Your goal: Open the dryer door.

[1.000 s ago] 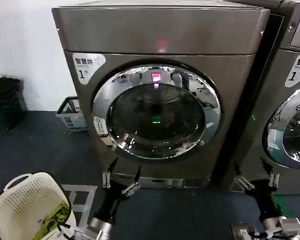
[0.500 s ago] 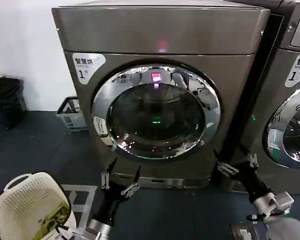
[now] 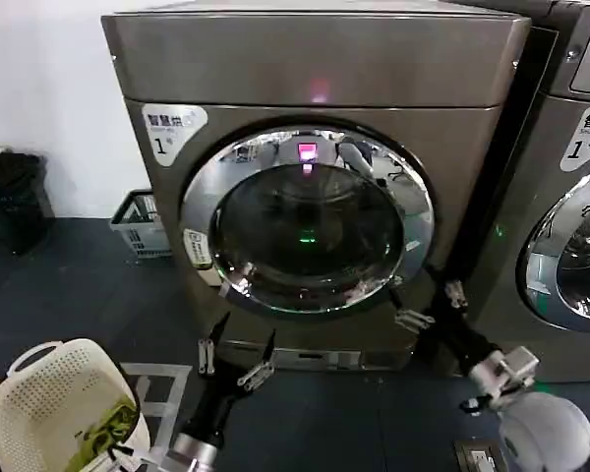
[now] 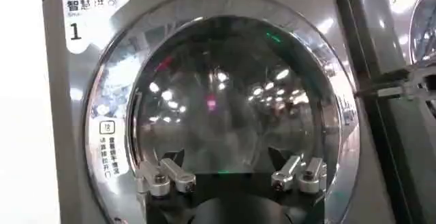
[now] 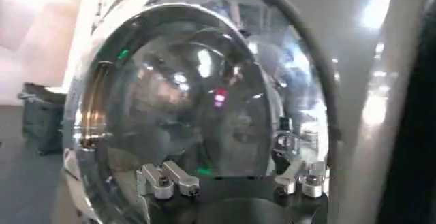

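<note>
The dryer door (image 3: pixel 199 192) is a round porthole with a wide chrome rim around dark glass, and it sits shut on the front of the grey dryer. A white sticker (image 3: pixel 197 248) is on its lower left rim. My right gripper (image 3: pixel 428 300) is open, raised close to the door's lower right rim, apart from it. My left gripper (image 3: pixel 241 344) hangs open below the door, in front of the dryer's base. The left wrist view faces the door (image 4: pixel 102 103) past the open left gripper (image 4: pixel 225 161). The right wrist view shows the door (image 5: pixel 85 109) at an angle behind the open right gripper (image 5: pixel 228 161).
A second grey machine (image 3: pixel 560 246) stands directly to the right. A white laundry basket (image 3: pixel 49 393) holding green cloth is at the lower left. A small grey basket (image 3: pixel 138 224) and a dark bin (image 3: pixel 15 197) stand by the wall. White tape marks (image 3: pixel 167 388) cross the floor.
My right gripper has moved left from in front of the second machine to the door's lower right rim. The left arm has stayed put.
</note>
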{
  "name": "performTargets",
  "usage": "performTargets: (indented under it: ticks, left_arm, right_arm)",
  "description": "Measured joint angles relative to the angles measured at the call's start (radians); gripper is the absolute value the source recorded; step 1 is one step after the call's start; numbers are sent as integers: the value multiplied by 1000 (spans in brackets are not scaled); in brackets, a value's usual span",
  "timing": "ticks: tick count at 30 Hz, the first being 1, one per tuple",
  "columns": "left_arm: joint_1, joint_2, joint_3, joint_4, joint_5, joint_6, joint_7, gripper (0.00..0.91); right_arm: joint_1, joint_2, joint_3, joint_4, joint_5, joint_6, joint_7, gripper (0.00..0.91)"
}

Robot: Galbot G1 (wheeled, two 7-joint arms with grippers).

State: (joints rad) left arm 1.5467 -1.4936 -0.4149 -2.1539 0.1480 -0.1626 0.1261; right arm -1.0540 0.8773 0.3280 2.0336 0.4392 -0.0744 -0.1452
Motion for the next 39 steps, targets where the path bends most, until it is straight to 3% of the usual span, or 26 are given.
performTargets:
  ticks: [12, 39]
  left_arm:
    - [3, -3, -1, -4, 5, 2, 1, 907]
    - [18, -11, -4, -13, 20, -2, 5, 907]
  right_arm:
    - [196, 21, -170, -79, 0, -1, 23, 907]
    - [452, 107, -419, -241, 11, -8, 34, 907]
